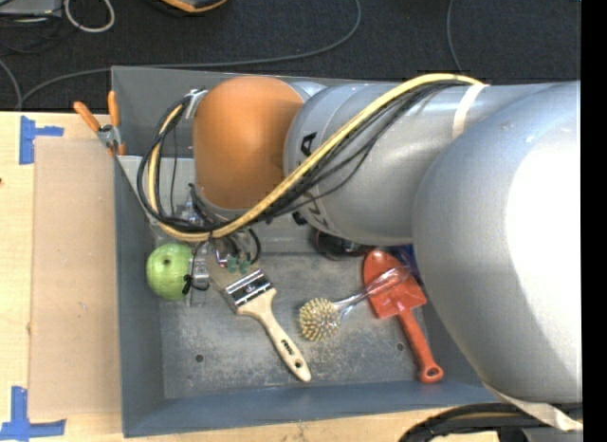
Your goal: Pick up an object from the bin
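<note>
A green apple [169, 271] lies at the left side of the bin floor. My gripper [201, 275] hangs low under the arm's orange cover, right against the apple's right side. Just to the gripper's right lies a paintbrush [268, 324] with a metal ferrule and a pale wooden handle pointing toward the front. Most of the gripper is hidden by the cover and cables.
A round bristle brush [321, 319] with a clear plastic handle lies mid-bin. A red toy shovel [402, 309] lies right of it, handle toward the front right. The big grey arm covers the bin's back and right.
</note>
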